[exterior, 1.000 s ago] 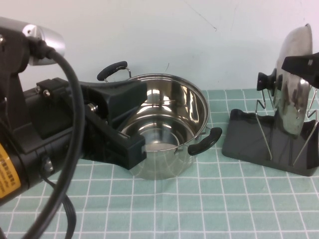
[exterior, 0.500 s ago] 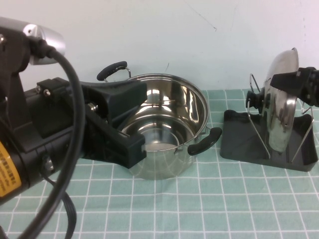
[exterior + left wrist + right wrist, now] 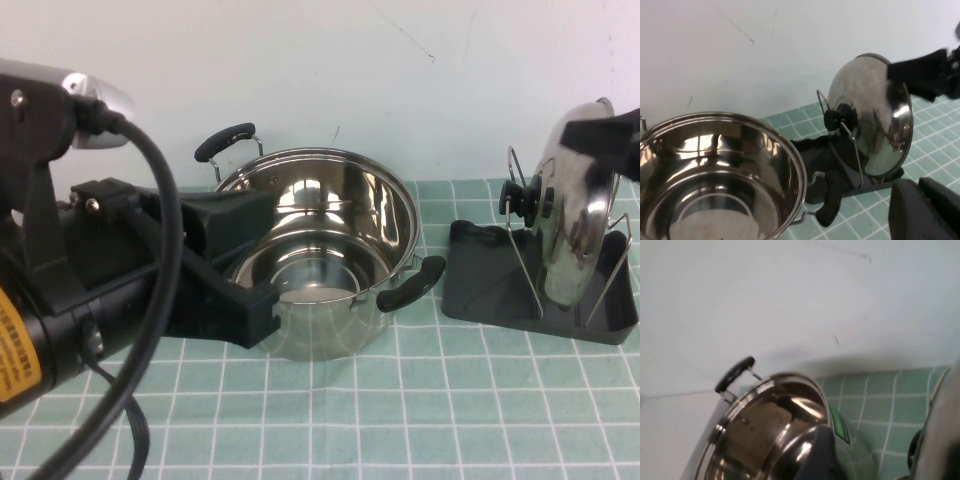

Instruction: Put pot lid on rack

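Note:
The shiny domed pot lid (image 3: pixel 575 215) with its black knob (image 3: pixel 530 195) stands on edge in the rack (image 3: pixel 490 285), between the silver wire loops over the black tray base. It also shows in the left wrist view (image 3: pixel 875 115). My right gripper (image 3: pixel 605 140) is at the lid's top rim, at the view's right edge. In the right wrist view one of its fingers (image 3: pixel 820 455) stands well apart from the lid (image 3: pixel 942 440), so it is open. My left gripper (image 3: pixel 275 255) is open and empty, close in front of the pot.
A deep steel pot (image 3: pixel 330 250) with two black handles stands in the middle of the green checked cloth (image 3: pixel 420 420), just left of the rack. A white wall rises behind. My left arm and its black cable (image 3: pixel 150 300) fill the near left.
The right gripper lowered the lid into the rack, then moved up and right to the top rim. The lid now leans back on the wires. The left arm shifted slightly lower.

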